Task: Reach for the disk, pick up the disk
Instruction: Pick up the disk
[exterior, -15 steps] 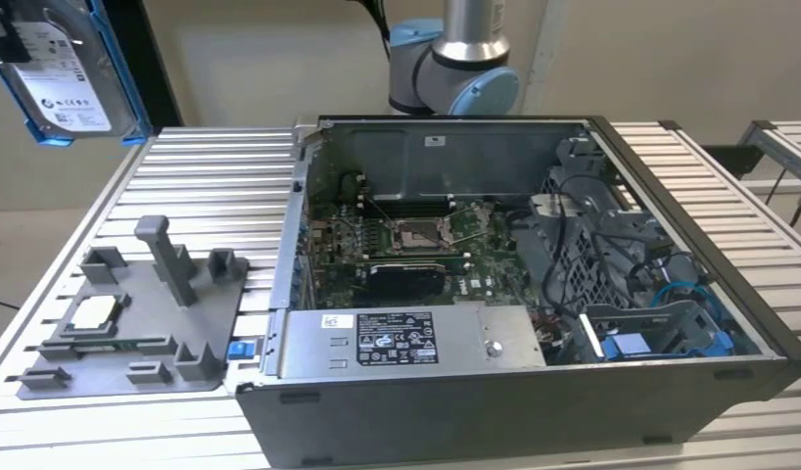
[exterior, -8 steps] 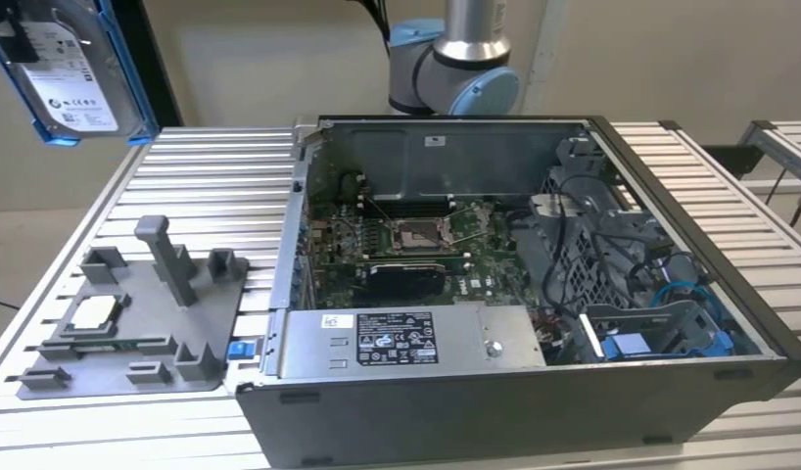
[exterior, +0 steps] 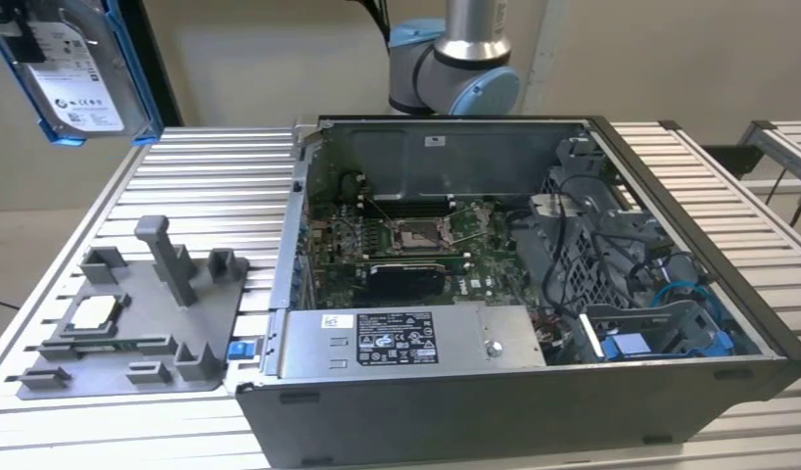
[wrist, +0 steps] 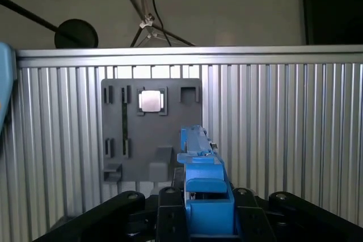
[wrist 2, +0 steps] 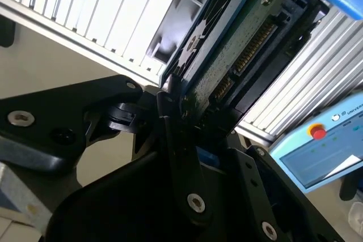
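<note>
Ribbed metal table [exterior: 205, 166], open computer case [exterior: 505, 401] on it, grey tray [exterior: 208, 302] at the exterior view's left, disk [exterior: 80, 69] held in the air above the table's far left corner, gripper [wrist: 207, 219] fingers [wrist: 168, 213] clamped narrow on the disk's blue edge in the first wrist view

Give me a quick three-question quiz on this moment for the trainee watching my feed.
1. Multiple choice: what is the tool shut on? A) the disk B) a loose cable C) nothing
2. Fill in: the small silver chip sits in the grey fixture plate, which lies to the exterior view's ____ of the open computer case.
3. True or false: the disk is resting flat on the grey fixture plate.

Key: 1) A. 2) left. 3) False: the tool holds the disk up in the air, clear of the plate.
</note>
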